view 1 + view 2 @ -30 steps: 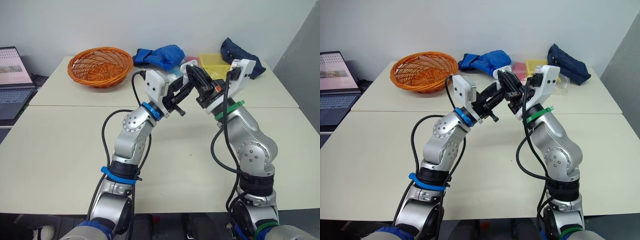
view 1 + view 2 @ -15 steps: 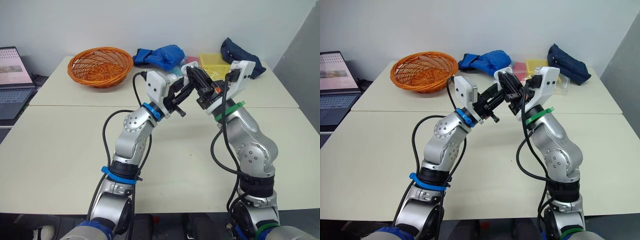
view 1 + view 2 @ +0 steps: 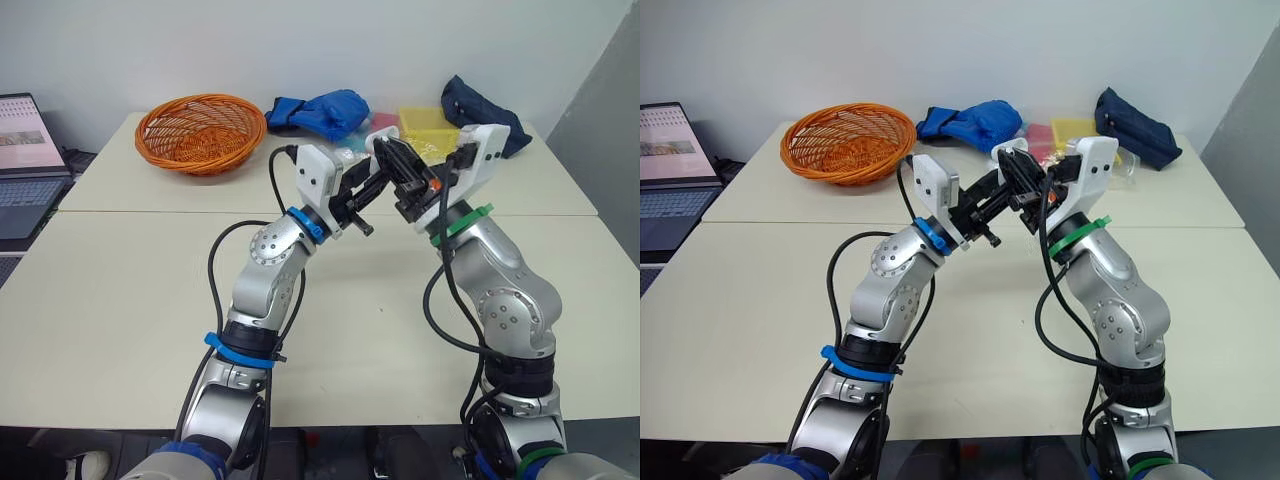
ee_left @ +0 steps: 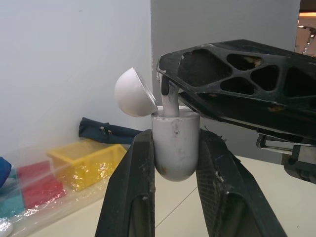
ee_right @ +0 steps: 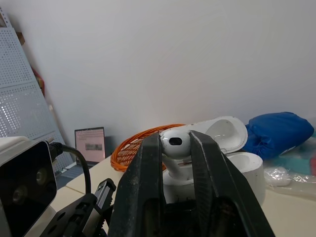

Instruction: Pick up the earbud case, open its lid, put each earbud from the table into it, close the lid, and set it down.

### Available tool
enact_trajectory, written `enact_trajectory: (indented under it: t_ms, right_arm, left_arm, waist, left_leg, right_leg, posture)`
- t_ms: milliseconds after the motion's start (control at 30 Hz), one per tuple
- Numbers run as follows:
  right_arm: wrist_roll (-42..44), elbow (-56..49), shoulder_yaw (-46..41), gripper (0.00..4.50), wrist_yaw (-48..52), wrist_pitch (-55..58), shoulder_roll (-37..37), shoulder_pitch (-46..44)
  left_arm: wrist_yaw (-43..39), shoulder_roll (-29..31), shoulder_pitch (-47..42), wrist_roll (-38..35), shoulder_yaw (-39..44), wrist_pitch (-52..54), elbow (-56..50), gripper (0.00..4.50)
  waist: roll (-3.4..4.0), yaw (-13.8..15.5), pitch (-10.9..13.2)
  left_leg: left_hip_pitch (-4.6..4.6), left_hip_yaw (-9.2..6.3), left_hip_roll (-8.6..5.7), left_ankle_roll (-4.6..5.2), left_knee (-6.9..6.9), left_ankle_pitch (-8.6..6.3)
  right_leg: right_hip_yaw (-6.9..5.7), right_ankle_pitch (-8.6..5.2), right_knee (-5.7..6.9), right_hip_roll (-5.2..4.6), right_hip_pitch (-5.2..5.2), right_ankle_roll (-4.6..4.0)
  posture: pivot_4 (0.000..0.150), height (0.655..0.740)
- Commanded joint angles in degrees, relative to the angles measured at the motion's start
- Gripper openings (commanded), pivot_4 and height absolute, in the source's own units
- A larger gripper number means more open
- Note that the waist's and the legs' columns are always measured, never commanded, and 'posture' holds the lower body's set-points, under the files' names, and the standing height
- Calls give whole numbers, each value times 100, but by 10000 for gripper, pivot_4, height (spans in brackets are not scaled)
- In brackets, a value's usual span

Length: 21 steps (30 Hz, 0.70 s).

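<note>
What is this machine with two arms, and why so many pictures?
It is a robot with two arms, each ending in a two-fingered gripper. Two pictures come from cameras on its head, looking down at a pale table; the others come from a camera on each wrist. The left gripper holds a white earbud case with its round lid open. The right gripper pinches a white earbud, its stem poking into the case. On the table sit an orange woven basket, a blue cloth bundle, a yellow box and a dark blue pouch.
</note>
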Motion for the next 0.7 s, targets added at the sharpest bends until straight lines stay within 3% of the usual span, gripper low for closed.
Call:
enact_trajectory:
  t_ms: [33, 533, 700]
  right_arm:
    - [-134, 61, 31, 4100, -28, 169, -127, 137]
    - [-110, 37, -3, 4100, -99, 207, -205, 198]
    - [-122, 60, -25, 20661, -100, 181, -208, 158]
  left_arm:
    - [47, -93, -385, -37, 79, -388, -369, 7511]
    - [22, -110, -391, 7, 74, -404, -392, 7511]
    - [23, -123, -384, 2, 67, -375, -416, 7511]
  waist:
    - [0, 0, 0]
    - [0, 0, 0]
    - [0, -1, 0]
  left_leg:
    - [0, 0, 0, 0, 0, 0]
    - [0, 1, 0, 0, 0, 0]
    - [0, 1, 0, 0, 0, 0]
  right_leg:
    - [0, 0, 0, 0, 0, 0]
    - [0, 0, 0, 0, 0, 0]
    - [1, 0, 0, 0, 0, 0]
  posture:
    - [1500, 7400]
    - [1500, 7400]
    - [1500, 7400]
